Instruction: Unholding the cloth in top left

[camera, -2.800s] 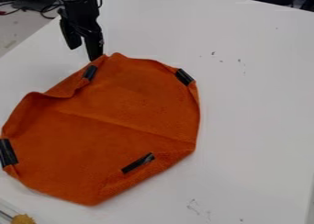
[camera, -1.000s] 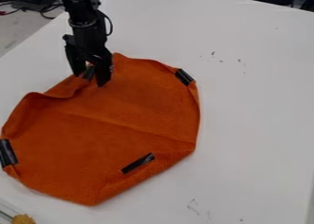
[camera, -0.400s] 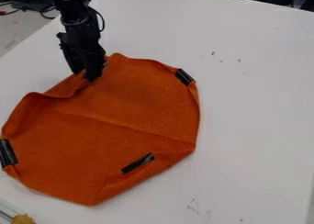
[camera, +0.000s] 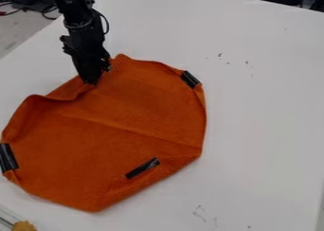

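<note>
The black gripper [camera: 90,79] hangs at the upper left edge of the cloth, its tips together over the folded corner where a black strip was seen earlier; it is shut on that corner. The orange cloth [camera: 126,126] lies on the table with its corners folded inward. Black strips mark the folds at the upper right [camera: 190,79], at the far left and near the lower right edge. The strip at the upper left is hidden behind the gripper.
A white table [camera: 265,97] carries the cloth. At the lower left corner are a clear container edge and a yellowish object [camera: 24,226]. Dark cables [camera: 50,10] lie beyond the table at the upper left.
The gripper has come down and forward from behind the cloth to its upper left fold, then shifted slightly left, and its fingers have closed there. The cloth lies much as before.
</note>
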Tool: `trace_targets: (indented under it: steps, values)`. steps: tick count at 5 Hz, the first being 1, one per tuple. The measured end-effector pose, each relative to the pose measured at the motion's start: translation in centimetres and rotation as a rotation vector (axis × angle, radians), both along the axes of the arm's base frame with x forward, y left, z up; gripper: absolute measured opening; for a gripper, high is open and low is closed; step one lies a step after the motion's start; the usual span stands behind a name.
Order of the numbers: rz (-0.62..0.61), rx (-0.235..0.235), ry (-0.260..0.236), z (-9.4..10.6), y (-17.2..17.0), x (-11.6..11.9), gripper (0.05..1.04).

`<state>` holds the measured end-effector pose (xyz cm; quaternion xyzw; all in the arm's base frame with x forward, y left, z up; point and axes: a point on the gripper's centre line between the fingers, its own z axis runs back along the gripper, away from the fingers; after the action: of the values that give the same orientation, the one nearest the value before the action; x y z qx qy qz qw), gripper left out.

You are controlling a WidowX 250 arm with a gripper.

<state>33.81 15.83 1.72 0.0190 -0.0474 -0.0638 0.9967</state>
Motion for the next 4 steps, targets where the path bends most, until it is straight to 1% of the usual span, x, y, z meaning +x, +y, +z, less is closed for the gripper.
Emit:
trace_targets:
  steps: [2, 3, 4]
  values:
    - [-0.001, -0.018, 0.017, -0.42, -0.21, -0.08, 0.559]
    - [-0.002, -0.003, 0.031, -0.18, 0.06, -0.12, 0.834]
    - [-0.013, 0.000, 0.029, -0.18, 0.10, -0.09, 0.774]
